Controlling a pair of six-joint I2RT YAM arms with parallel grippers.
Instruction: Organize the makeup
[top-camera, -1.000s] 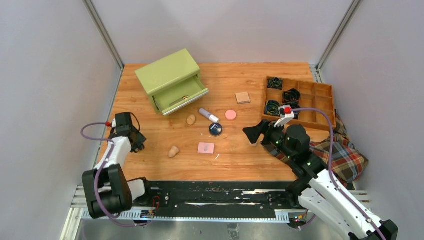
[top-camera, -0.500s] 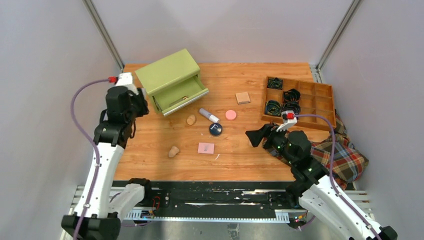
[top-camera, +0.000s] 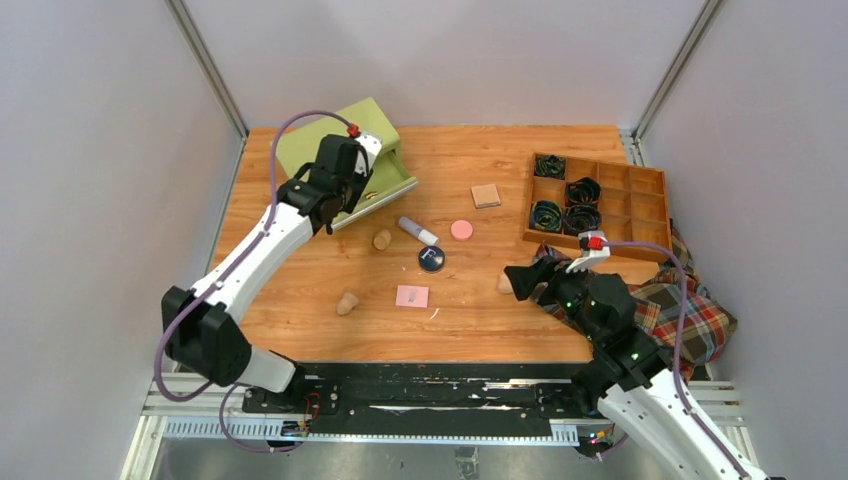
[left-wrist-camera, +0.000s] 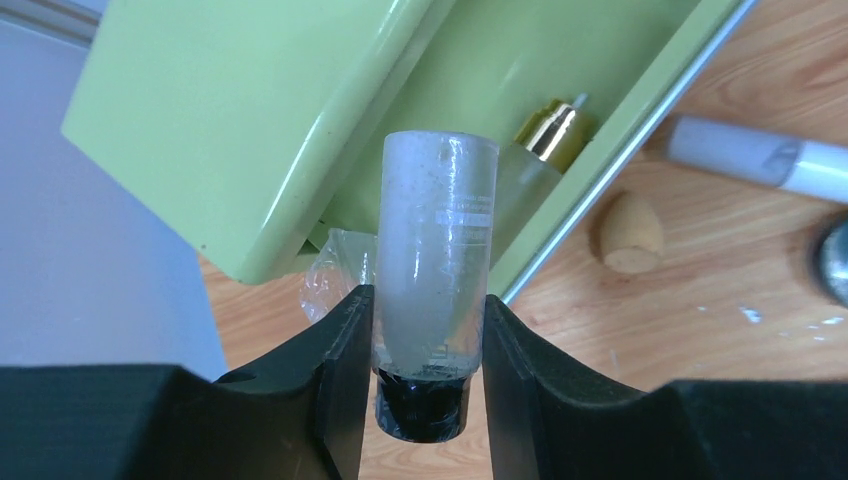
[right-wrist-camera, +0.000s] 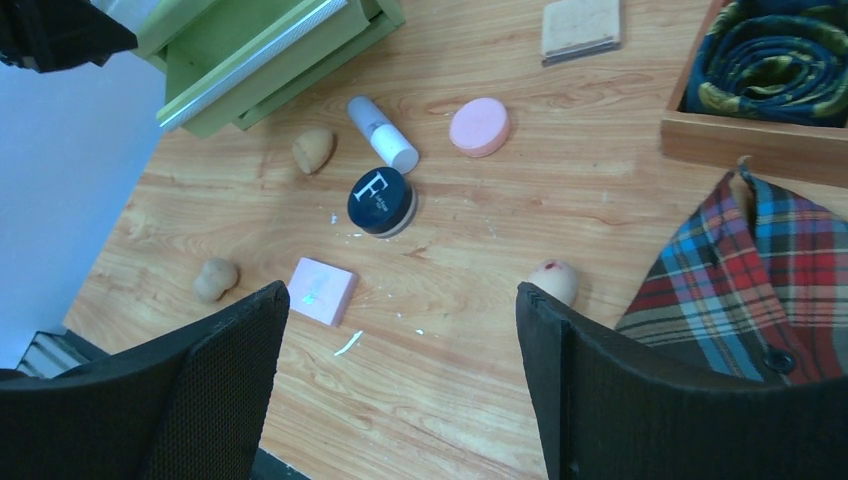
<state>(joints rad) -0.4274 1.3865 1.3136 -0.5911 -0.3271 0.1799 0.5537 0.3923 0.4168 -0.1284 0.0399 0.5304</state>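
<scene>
**Fingers (left-wrist-camera: 335, 350) pinch a bottle by the drawer**

Left gripper (left-wrist-camera: 428, 300) clamps a frosted clear cylindrical bottle (left-wrist-camera: 435, 240). Its long axis runs along the fingers, black cap away from the wrist, base pointing back toward it, by the light-green cabinet's open drawer (left-wrist-camera: 500, 70). Right gripper (right-wrist-camera: 400, 290) hangs spread wide over the wooden table (right-wrist-camera: 480, 400).

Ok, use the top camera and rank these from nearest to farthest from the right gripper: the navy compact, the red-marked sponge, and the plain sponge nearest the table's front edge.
From the right gripper:
1. Red-marked tan sponge, right at the fingertips.
2. Navy compact, mid-table, to the gripper's left.
3. Plain tan sponge, much farther left, towards the front edge.
</scene>
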